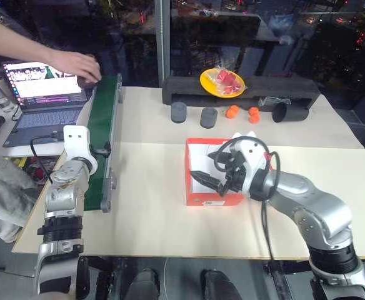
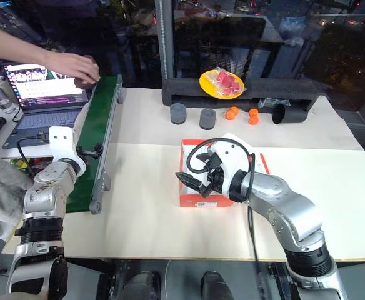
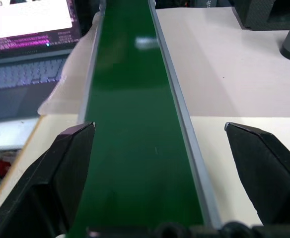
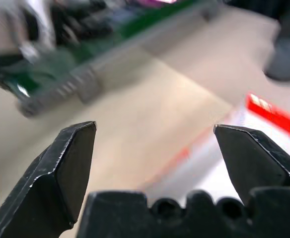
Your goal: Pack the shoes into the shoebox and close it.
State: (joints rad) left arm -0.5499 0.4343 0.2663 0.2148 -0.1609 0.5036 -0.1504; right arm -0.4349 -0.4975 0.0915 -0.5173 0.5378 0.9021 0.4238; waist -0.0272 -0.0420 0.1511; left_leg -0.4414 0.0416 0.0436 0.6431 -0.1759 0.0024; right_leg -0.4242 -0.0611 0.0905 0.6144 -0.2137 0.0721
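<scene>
While your right gripper (image 2: 192,179) hovers over the near-left part of the shoebox (image 1: 199,194), its jaws stand wide apart and hold nothing, as the right wrist view confirms. Your left gripper (image 3: 160,163) is just as wide open and empty, pointing along the green conveyor (image 1: 101,144) at the table's left edge, well apart from the box.

Only white interior shows in the box, much of it hidden behind the gripper, and I cannot tell whether a shoe lies in there. The one shoe in view is still in a person's hand, so you have nothing yet to reach for. The hand (image 1: 76,64) holds the brown shoe at the conveyor's far end, beside the laptop (image 1: 42,94); I judge the shoes will arrive that way.

If so, they come down the conveyor, whose long axis runs away from you, toward the left gripper, clearly the nearer one.

Farther back sit two grey cylinders (image 1: 194,114) and a yellow plate (image 1: 222,83).
</scene>
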